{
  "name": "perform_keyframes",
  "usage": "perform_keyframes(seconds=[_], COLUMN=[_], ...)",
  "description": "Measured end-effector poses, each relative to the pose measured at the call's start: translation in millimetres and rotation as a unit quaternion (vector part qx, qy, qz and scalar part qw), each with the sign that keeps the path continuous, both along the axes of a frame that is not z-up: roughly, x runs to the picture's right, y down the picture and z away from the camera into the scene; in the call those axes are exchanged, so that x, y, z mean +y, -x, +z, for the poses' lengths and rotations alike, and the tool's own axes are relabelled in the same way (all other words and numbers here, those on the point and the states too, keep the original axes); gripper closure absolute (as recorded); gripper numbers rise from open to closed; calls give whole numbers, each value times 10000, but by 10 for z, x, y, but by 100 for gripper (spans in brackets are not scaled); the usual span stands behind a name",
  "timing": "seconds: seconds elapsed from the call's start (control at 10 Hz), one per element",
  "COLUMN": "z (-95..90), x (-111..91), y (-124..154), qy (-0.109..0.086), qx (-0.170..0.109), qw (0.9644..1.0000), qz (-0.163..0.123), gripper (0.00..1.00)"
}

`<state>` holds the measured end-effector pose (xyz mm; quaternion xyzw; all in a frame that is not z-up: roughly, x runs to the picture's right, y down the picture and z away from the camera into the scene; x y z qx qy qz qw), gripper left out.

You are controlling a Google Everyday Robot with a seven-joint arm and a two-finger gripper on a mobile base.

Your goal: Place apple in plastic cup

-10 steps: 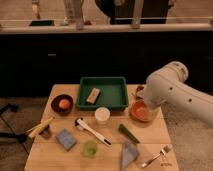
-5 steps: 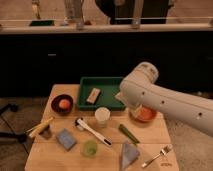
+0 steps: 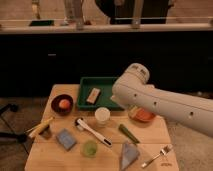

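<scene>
The apple (image 3: 65, 103) is a small orange-red fruit lying in a dark bowl (image 3: 54, 106) at the table's left. The plastic cup (image 3: 90, 148), short and translucent light green, stands upright near the front edge, right of a blue sponge. A thick white arm link (image 3: 160, 102) reaches in from the right and ends in a rounded joint over the green tray's right side. The gripper itself is mostly hidden by the arm; only a pale finger shows. The arm is well to the right of the apple and behind the cup.
A green tray (image 3: 86, 85) with a brown block (image 3: 93, 95) sits at the back. A white cup (image 3: 102, 115), a white-handled brush (image 3: 92, 131), an orange bowl (image 3: 142, 115), a green stick (image 3: 129, 134), a grey wedge (image 3: 128, 155), a fork (image 3: 157, 155) and yellow sticks (image 3: 39, 127) lie around.
The white arm has swung leftward across the view, now covering the tray's right edge and part of the orange bowl. Nothing on the table has moved.
</scene>
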<state>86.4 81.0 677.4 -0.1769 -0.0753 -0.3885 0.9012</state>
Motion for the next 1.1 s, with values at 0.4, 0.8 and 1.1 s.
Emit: perform_keyframes(seconds=[0.4, 0.8, 1.1], z=[82, 287, 423], x=[-51, -265, -352], y=[100, 708, 1020], qy=[-219, -434, -452], qx=[-87, -512, -652], qw=[9996, 9929, 9872], qz=[-160, -977, -1386], gripper=[20, 20, 20])
